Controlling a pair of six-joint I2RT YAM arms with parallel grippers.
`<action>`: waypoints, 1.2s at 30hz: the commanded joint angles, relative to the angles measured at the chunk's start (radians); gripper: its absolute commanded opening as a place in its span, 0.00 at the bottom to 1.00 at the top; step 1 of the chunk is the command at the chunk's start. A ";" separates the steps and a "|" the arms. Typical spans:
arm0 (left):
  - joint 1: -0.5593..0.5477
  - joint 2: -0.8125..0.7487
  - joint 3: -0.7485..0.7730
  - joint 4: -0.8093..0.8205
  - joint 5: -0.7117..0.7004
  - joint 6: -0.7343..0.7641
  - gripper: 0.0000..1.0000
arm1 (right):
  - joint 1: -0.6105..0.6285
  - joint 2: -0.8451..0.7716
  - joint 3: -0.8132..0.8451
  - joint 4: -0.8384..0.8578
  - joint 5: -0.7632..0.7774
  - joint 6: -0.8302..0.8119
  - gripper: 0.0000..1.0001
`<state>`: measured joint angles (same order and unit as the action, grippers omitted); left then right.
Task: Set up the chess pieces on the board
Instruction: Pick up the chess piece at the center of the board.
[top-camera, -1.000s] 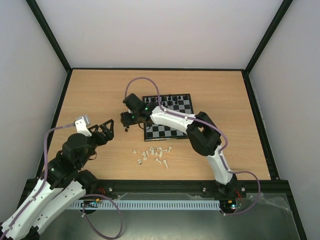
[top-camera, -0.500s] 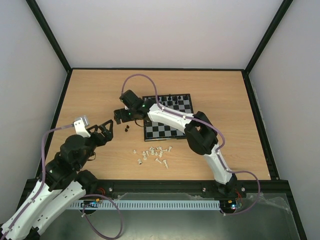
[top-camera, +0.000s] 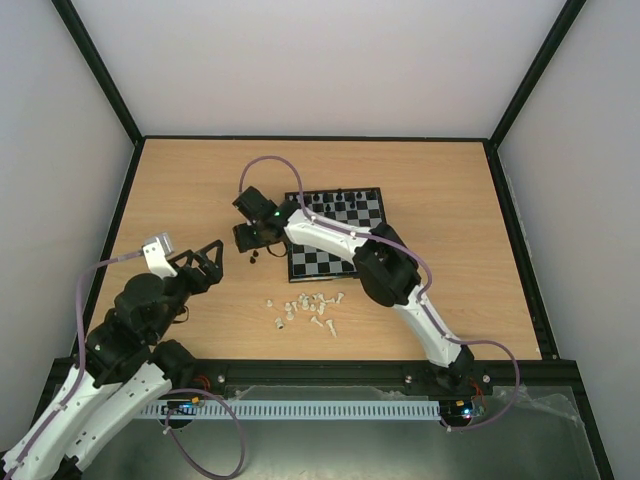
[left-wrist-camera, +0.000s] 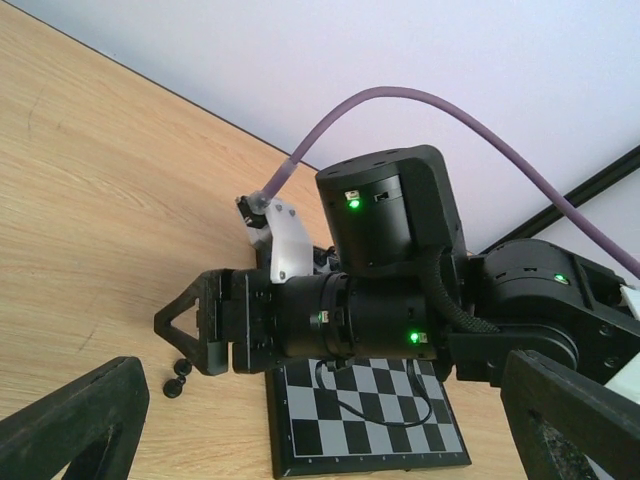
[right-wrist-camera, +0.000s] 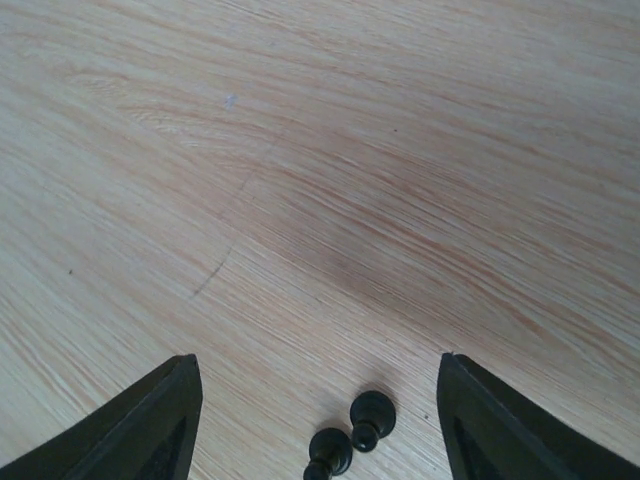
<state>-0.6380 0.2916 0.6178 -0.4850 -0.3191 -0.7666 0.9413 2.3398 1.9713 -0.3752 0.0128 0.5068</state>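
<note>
The board (top-camera: 325, 262), chequered black and grey-white with a thin black border, lies flat and slightly skewed on the tabletop (top-camera: 450, 260). A few black chess pieces (top-camera: 342, 196) stand along its far edge. Two black pawns (top-camera: 255, 256) sit close together just left of it, and the white pieces (top-camera: 305, 308) lie scattered in a loose cluster on its near side.

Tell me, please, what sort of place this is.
Probably a lab robot cell: a wooden tabletop boxed in by white panels on a black frame, with robot arms bolted at its near edge.

Bare bench (top-camera: 460, 250) lies open at 3 o'clock of the board (top-camera: 322, 264); the right arm (top-camera: 325, 234) crosses its 9 o'clock edge, white pieces (top-camera: 308, 308) crowd 6 o'clock.
</note>
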 joint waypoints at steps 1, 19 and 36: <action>0.003 -0.014 0.016 -0.002 -0.018 0.009 1.00 | 0.021 0.033 0.061 -0.085 0.043 0.004 0.62; 0.003 -0.014 0.014 0.002 -0.017 0.015 0.99 | 0.050 0.039 0.019 -0.153 0.164 0.028 0.38; 0.003 -0.019 0.010 0.003 -0.021 0.013 0.99 | 0.050 0.077 0.023 -0.166 0.150 0.027 0.29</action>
<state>-0.6380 0.2817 0.6178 -0.4858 -0.3237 -0.7662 0.9886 2.3924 1.9987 -0.4908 0.1642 0.5259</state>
